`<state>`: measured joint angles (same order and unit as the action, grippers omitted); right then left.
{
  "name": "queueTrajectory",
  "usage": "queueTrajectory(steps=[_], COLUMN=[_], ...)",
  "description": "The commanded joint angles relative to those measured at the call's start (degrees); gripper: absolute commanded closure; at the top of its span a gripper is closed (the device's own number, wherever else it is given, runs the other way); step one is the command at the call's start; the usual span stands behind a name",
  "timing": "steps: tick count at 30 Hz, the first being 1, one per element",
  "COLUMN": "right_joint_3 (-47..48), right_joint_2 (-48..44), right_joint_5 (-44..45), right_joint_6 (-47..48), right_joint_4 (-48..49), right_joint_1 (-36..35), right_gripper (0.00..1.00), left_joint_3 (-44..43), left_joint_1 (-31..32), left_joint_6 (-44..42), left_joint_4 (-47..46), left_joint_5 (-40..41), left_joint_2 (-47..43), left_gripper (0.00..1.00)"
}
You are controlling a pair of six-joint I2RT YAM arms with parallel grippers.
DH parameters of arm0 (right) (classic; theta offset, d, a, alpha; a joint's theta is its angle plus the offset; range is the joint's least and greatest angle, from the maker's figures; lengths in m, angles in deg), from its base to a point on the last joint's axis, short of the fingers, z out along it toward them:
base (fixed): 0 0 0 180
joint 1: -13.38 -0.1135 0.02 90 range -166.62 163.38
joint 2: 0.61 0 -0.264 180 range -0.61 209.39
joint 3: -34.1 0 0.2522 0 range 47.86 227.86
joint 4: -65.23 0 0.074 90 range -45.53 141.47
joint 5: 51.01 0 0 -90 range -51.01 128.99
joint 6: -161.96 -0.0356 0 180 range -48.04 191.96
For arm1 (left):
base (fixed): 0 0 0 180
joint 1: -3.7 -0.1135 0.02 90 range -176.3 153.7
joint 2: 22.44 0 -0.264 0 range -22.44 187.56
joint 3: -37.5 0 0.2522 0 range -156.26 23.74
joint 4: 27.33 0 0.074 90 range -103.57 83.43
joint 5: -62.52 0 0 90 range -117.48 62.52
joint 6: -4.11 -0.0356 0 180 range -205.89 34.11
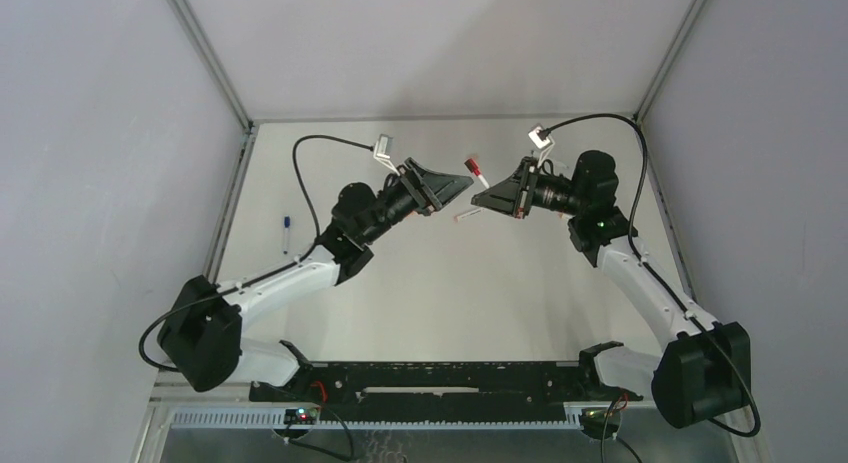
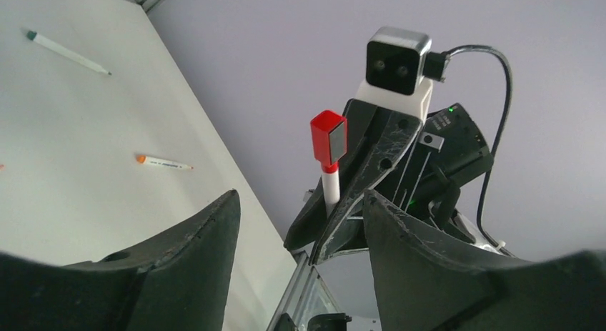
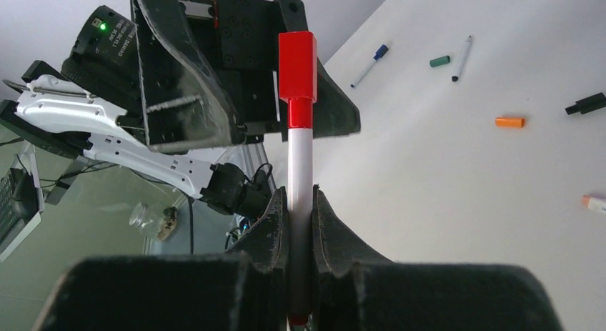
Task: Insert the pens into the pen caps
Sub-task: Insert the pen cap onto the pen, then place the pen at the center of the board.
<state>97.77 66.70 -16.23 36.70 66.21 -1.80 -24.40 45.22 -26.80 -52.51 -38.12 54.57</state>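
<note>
My right gripper is shut on a white-barrelled pen that lies roughly level, with a red pen cap on its end toward the back of the table. In the top view this red cap sits between the two grippers near the back of the table. My left gripper faces the capped pen from a short way off, its jaws open with nothing between them. The left gripper and the right gripper nearly meet tip to tip.
Loose on the white table lie a blue-capped pen, a green cap, a black-tipped pen, an orange cap, a black cap and a pinkish-ended pen. A green-ended pen and an orange-ended pen lie near the wall.
</note>
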Motion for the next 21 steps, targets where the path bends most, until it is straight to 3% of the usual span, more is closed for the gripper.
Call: queueTrajectory(steps=[1, 10, 17, 21], right_joint_3=[-0.08, -0.08, -0.08, -0.08], right_joint_2=[0.61, 0.98, 0.82, 0.81], right_joint_5=[1.74, 3.55, 3.8, 4.21], right_joint_6=[-0.48, 0.91, 0.03, 0.01], right_joint_4=[3.96, 4.55, 5.99, 5.68], right_joint_1=[-1.18, -1.82, -2.29, -2.64], right_gripper=[1.0, 1.0, 1.0, 1.0], left_joint_3=[-5.09, -7.53, -8.72, -8.5], left_joint_1=[1.27, 1.9, 1.99, 1.99], left_joint_6=[0.97, 1.0, 2.91, 3.78], left_joint_4=[-2.55, -3.14, -5.96, -7.47], left_joint_5=[0.55, -1.72, -3.47, -3.48], left_joint_2=[1.76, 4.2, 6.52, 6.99], left_gripper=[0.33, 0.42, 0.58, 0.74])
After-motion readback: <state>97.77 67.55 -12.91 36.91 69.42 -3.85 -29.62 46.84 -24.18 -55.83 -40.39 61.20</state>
